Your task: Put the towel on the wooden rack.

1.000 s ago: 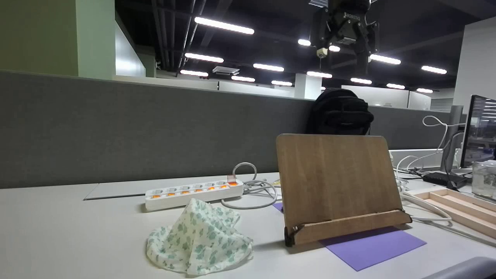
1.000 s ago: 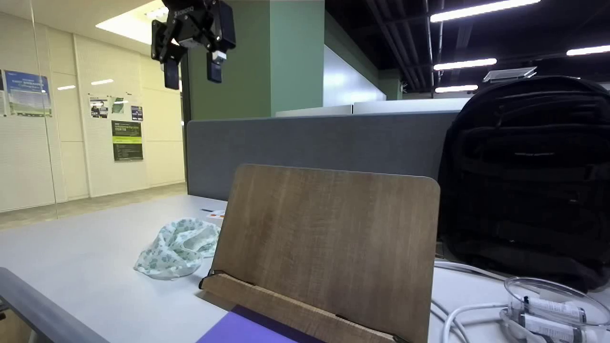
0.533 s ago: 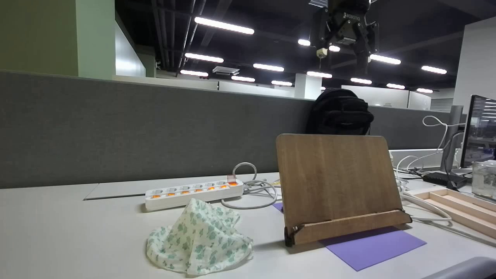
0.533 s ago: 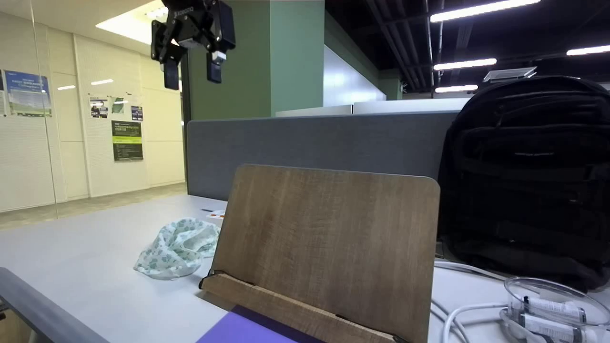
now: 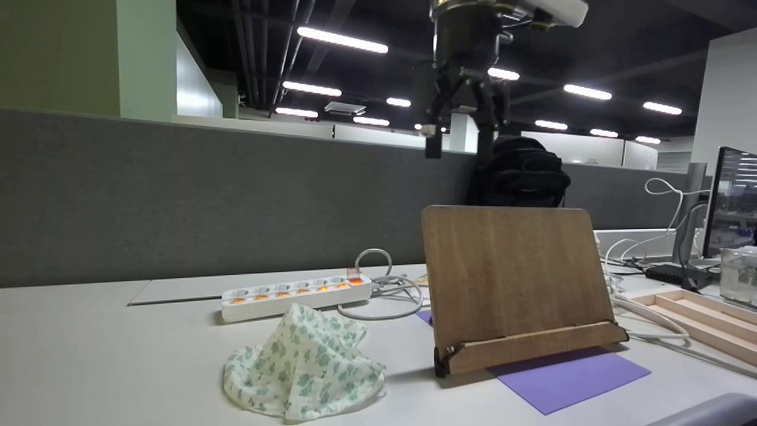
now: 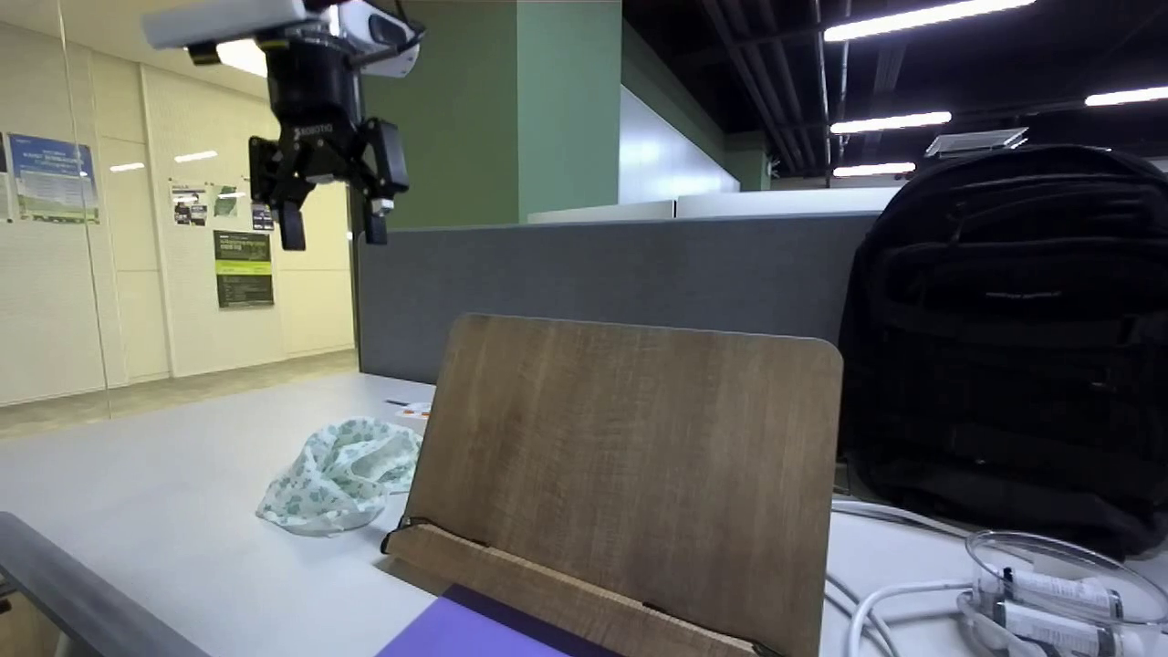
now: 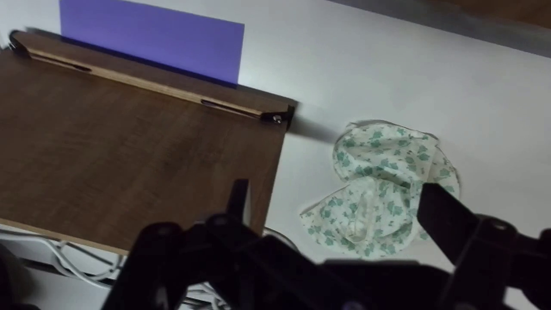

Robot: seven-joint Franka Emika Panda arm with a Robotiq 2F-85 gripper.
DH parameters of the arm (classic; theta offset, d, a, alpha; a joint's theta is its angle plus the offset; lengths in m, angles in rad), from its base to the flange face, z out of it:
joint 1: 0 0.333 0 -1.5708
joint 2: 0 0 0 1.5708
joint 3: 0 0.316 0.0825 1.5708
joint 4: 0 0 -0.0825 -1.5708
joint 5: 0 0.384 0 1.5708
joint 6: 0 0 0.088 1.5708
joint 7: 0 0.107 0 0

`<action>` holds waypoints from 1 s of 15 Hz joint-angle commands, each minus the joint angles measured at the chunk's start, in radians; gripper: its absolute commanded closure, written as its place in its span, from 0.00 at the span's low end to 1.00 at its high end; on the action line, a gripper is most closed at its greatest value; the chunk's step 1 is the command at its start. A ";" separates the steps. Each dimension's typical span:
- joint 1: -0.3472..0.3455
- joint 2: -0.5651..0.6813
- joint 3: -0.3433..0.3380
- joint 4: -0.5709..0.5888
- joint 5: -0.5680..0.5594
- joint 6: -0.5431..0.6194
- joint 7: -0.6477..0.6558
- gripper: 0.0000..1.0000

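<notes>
Left to right in an exterior view, we see the green-patterned towel (image 5: 304, 370) unmoved, heaped on the white desk (image 5: 112, 355), with the power strip (image 5: 295, 297) just behind it. Then comes the change: over the last half second the Robotiq gripper (image 5: 459, 154) has dropped and swung towards the towel's side, its jaws apart and holding nothing. Further right, the wooden book stand (image 5: 520, 278) stays put, tilted back, the towel not yet on it. We take this as the start of the reach; grasp and placing remain.

In an exterior view the stand's left edge (image 6: 431, 456) meets the towel's outline and leaves at most a sliver of the strip in sight, so from there we cannot tell whether towel and stand touch. The wrist view settles it, left to right: stand, a gap of desk, then the towel's looped folds, partly masked by a finger (image 7: 447, 219).
</notes>
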State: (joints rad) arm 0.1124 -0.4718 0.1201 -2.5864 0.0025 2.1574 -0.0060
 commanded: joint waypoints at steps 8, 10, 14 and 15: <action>0.185 0.358 0.118 -0.005 0.111 0.562 -0.029 0.00; 0.181 0.324 0.123 -0.023 0.099 0.540 -0.014 0.00; 0.176 0.405 0.126 -0.013 0.102 0.590 -0.021 0.00; 0.170 0.395 0.127 -0.026 0.063 0.601 -0.013 0.00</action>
State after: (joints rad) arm 0.2945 -0.0645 0.2399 -2.5995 0.1024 2.7490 -0.0256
